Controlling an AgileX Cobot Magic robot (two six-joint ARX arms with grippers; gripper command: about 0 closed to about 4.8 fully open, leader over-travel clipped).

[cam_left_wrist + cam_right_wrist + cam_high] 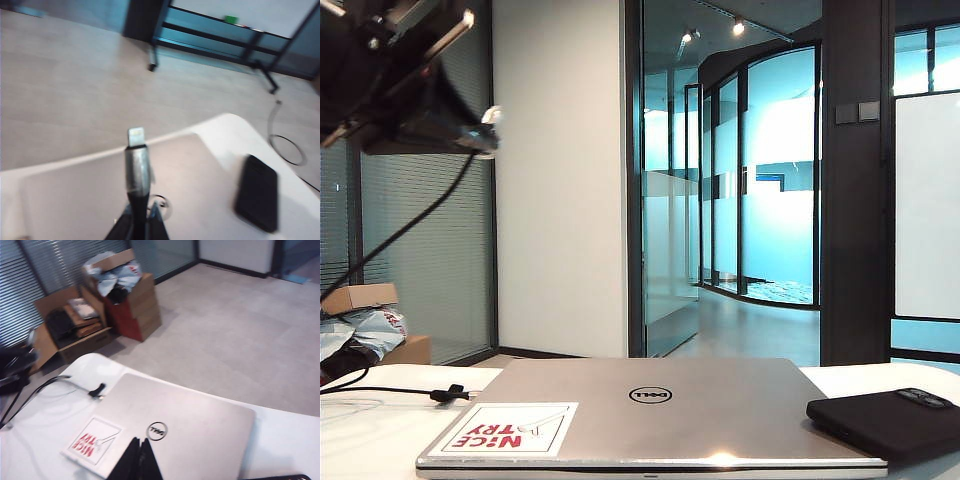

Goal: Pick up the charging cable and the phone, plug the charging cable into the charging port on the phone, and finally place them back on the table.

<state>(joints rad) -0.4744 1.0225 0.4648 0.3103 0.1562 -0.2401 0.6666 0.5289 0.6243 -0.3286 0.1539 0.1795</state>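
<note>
The left tool (139, 220) is clamped shut on the charging cable (138, 170), a thin black cord with a silver-grey collar and a small white plug tip. In the left wrist view the plug stands up out of the closed fingers, tip uppermost, over the lid of the closed silver Dell laptop (90, 195). In the exterior view this tool (470, 135) is raised high at about 10 o'clock, well above the table, and the black cord hangs from it down toward 8 o'clock, then runs along the white tabletop, where its small black clip (448, 394) lies just beside the laptop's far left corner.

The right tool (138, 462) is closed with its two dark fingers pressed together and nothing between them. It is held high above the table, out of the exterior view; in the right wrist view its fingers show against the near part of the laptop lid.

The phone (886, 421), a flat black rectangular slab in a matte case, lies flat on the wide plain white table (360, 440) at about 4 o'clock in the exterior view, just beside the laptop's right edge, apart from both tools. Whether it touches the laptop cannot be told.

Brown cardboard boxes (125, 300) stand on the floor beyond the table.
</note>
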